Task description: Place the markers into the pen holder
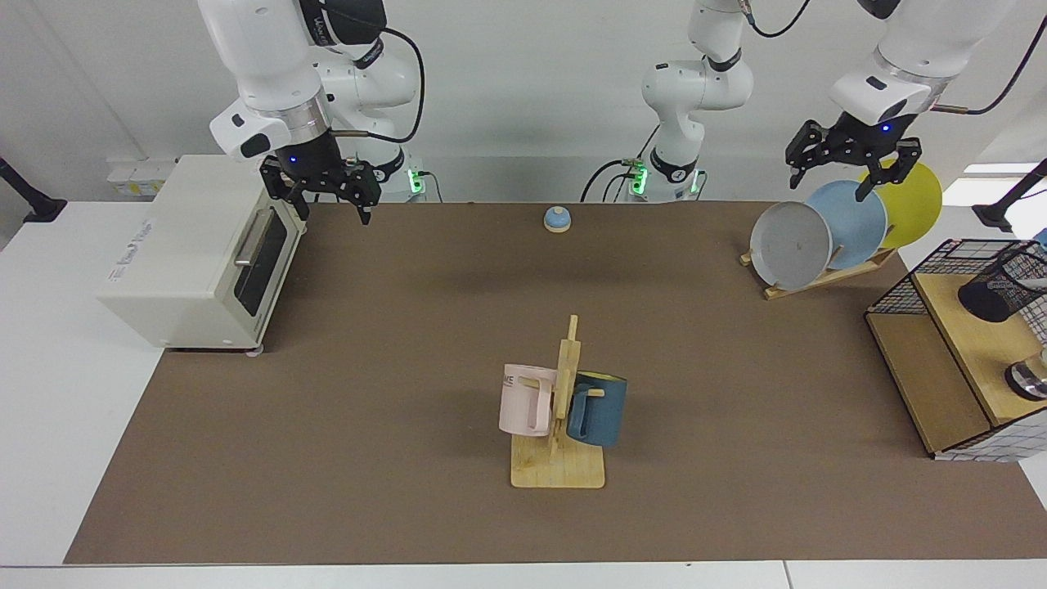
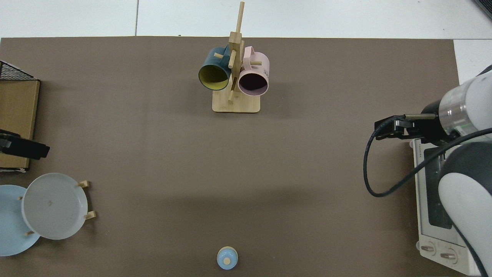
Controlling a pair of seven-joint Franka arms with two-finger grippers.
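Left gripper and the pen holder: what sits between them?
In the facing view, the yellow plate and the wire-grid shelf's top edge lie between the left gripper and the pen holder.

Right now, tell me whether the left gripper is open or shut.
Open: the left gripper, in front of the plates, shows spread fingers with nothing between them.

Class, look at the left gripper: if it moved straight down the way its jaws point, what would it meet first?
Most likely the bare table top beside the plates: the left gripper, open and empty, hangs in front of the plate rack, though depth is uncertain.
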